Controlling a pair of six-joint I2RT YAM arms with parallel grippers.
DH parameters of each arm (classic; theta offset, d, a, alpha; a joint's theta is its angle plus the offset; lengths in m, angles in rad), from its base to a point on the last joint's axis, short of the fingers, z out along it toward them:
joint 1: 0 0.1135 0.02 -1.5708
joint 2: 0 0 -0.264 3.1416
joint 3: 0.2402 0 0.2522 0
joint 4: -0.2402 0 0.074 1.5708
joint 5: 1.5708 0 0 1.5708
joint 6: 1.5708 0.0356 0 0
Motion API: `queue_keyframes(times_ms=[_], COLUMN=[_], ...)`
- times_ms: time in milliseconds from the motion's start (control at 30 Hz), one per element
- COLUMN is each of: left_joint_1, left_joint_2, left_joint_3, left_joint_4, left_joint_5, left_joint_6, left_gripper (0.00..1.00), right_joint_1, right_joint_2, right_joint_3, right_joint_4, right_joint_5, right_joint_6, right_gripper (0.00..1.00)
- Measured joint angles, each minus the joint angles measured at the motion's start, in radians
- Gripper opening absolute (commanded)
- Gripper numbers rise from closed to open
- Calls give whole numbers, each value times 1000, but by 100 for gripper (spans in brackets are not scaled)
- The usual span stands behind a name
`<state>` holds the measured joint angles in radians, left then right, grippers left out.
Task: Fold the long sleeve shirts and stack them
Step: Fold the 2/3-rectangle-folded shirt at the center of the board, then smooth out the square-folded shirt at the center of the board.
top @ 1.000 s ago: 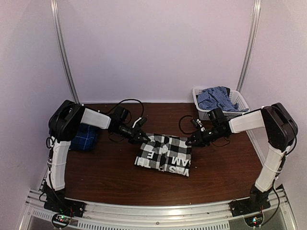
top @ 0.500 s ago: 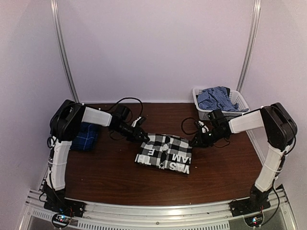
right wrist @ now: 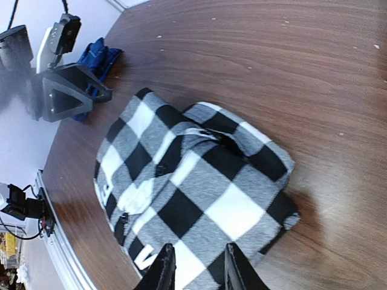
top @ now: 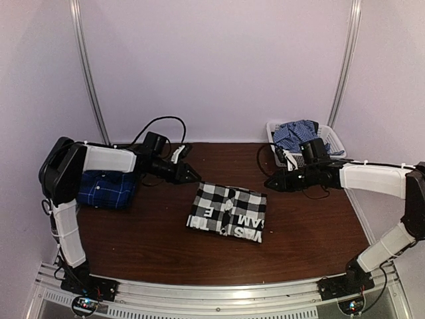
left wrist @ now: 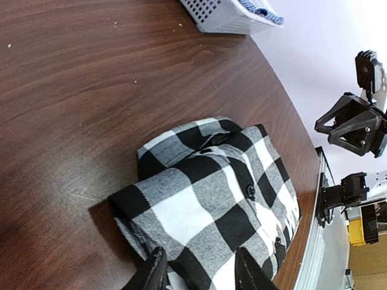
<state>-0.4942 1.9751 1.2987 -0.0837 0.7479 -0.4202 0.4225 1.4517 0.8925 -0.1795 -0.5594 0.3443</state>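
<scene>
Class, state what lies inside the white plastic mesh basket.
Crumpled blue-and-white checked cloth fills the white plastic basket; anything beneath that cloth is covered.

Left wrist cam: left gripper [left wrist: 199, 258] is cut off by the btm edge, only finger tips shown. Black-and-white checked shirt [left wrist: 205, 193] is clipped there too, and the basket [left wrist: 221, 19] is chopped by the top edge. Right wrist cam: right gripper [right wrist: 198, 249] is cut off the same way, and the blue plaid shirt [right wrist: 103, 53] is mostly hidden behind the left gripper. Top cam: plaid shirt is partly covered by the left arm [top: 109, 159], and the shirt lettering [top: 242, 230] is too small to be read properly.
</scene>
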Motion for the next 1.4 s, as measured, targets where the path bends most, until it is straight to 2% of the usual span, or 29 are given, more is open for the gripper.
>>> queue_keyframes(times_ms=[200, 333, 500, 600, 900, 1067, 1267, 1400], left_joint_1=[-64, -137, -206, -235, -239, -239, -238, -238], left_joint_2=[-62, -50, 49, 109, 181, 181, 179, 170], left_joint_3=[-108, -137, -132, -131, -190, -219, -222, -210], left_joint_4=[193, 307, 425, 440, 565, 644, 667, 656], left_joint_5=[22, 36, 42, 35, 3, 14, 40, 42], left_joint_6=[-94, -167, -248, -277, -313, -324, -326, -321], left_gripper=[40, 40, 40, 39, 39, 40, 40, 40], right_joint_1=[109, 158, 171, 171, 160, 145, 135, 133], right_joint_2=[1, 68, 181, 243, 378, 361, 238, 177], right_joint_3=[-53, -106, -177, -223, -309, -343, -340, -281], right_joint_4=[148, 306, 488, 582, 822, 853, 750, 678], right_joint_5=[-60, -130, -197, -224, -272, -278, -269, -259], right_joint_6=[91, 172, 261, 299, 378, 385, 356, 325], right_gripper=[29, 29, 28, 27, 26, 26, 27, 27])
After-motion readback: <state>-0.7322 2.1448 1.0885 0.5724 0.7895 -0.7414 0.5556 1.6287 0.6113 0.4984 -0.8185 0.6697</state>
